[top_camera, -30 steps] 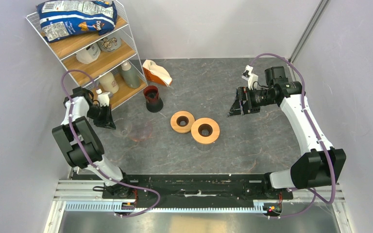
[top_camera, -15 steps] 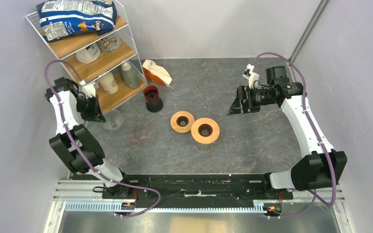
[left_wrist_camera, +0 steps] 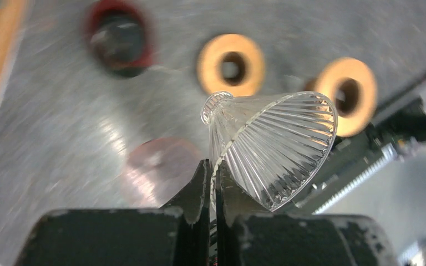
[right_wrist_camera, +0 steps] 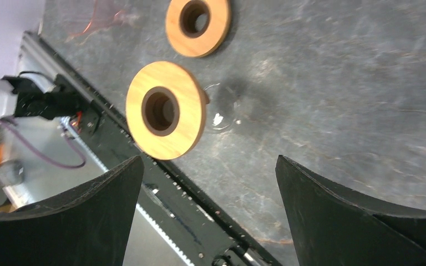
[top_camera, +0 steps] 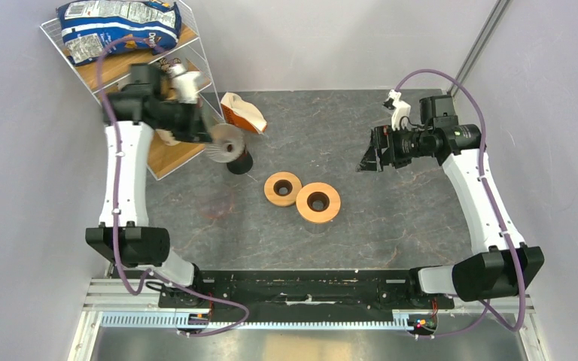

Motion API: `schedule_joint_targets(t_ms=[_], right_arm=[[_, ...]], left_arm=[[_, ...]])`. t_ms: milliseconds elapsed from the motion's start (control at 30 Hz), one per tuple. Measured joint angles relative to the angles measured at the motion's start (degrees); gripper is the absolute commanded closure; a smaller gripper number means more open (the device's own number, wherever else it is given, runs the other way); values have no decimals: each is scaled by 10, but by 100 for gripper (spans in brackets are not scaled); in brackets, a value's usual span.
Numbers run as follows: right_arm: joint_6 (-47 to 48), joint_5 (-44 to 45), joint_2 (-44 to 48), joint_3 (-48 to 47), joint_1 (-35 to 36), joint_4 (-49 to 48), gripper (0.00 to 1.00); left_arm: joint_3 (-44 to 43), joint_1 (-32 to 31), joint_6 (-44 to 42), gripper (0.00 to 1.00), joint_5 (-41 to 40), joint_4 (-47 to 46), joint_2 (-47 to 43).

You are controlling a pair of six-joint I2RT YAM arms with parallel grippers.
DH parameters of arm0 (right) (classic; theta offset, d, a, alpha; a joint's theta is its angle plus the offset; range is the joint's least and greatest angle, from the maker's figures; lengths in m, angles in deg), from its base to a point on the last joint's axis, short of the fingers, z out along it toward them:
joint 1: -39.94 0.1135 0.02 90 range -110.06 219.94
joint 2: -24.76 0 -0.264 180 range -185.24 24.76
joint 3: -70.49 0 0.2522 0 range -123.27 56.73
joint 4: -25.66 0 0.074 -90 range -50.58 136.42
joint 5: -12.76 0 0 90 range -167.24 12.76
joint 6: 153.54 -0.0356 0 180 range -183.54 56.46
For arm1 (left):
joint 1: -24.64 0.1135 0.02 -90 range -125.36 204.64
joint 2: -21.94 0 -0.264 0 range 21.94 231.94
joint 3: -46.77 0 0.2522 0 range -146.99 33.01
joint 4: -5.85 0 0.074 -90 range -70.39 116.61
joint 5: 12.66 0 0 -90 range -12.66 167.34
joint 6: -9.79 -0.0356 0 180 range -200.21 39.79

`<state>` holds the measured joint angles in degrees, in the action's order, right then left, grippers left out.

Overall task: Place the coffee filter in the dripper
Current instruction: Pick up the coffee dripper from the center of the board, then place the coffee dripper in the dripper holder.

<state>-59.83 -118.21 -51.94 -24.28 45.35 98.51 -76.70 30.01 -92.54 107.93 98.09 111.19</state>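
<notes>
1. The left gripper (left_wrist_camera: 212, 166) is clenched on the rim of a ribbed glass cone (left_wrist_camera: 272, 149), its two fingers pinching the thin wall between them.
2. In the top view this gripper (top_camera: 203, 129) holds the cone (top_camera: 226, 143) off the table (top_camera: 391, 218), just in front of the wire shelf (top_camera: 120, 71). The cone partly covers a dark vessel with a red rim (top_camera: 237, 164).
3. The right gripper (right_wrist_camera: 208, 160) is released, jaws spread wide and holding nothing. It hangs above the right side of the table (top_camera: 367, 158).
4. The dripper (top_camera: 317, 201) stands near the middle of the table. The right wrist view shows clear glass under its wooden collar (right_wrist_camera: 166, 108).
5. A bare wooden ring (top_camera: 282, 188) lies just beside the dripper, on the side toward the shelf.
6. An orange-and-white packet (top_camera: 242, 113) sits behind the dark vessel. White paper shows at its mouth, but a single coffee filter cannot be told apart there.
</notes>
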Motion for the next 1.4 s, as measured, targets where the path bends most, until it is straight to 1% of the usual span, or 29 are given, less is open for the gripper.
schedule_joint_targets(t_ms=[167, 233, 367, 433, 533, 733, 1400], right_arm=[[0, 70, 25, -25, -1, -3, 3], [-1, 92, 49, -25, -2, -3, 3], [-2, 95, 88, -25, -4, -1, 3], [-5, 85, 97, -24, -4, 4, 3], [-7, 75, 101, -14, -4, 9, 3], [-7, 71, 100, 6, -4, 24, 3], [-8, 69, 101, 28, -4, 23, 3]], left_arm=[[-51, -229, 58, 98, 25, -7, 21], [-57, -300, 79, 98, 27, -13, 33], [-57, -399, 103, 98, 21, -16, 60], [-57, -428, 109, 98, 21, -18, 78], [-57, -442, 113, 98, 17, -24, 108], [-52, -445, 114, 98, -5, -34, 146], [-39, -457, 118, 98, -11, -50, 191]])
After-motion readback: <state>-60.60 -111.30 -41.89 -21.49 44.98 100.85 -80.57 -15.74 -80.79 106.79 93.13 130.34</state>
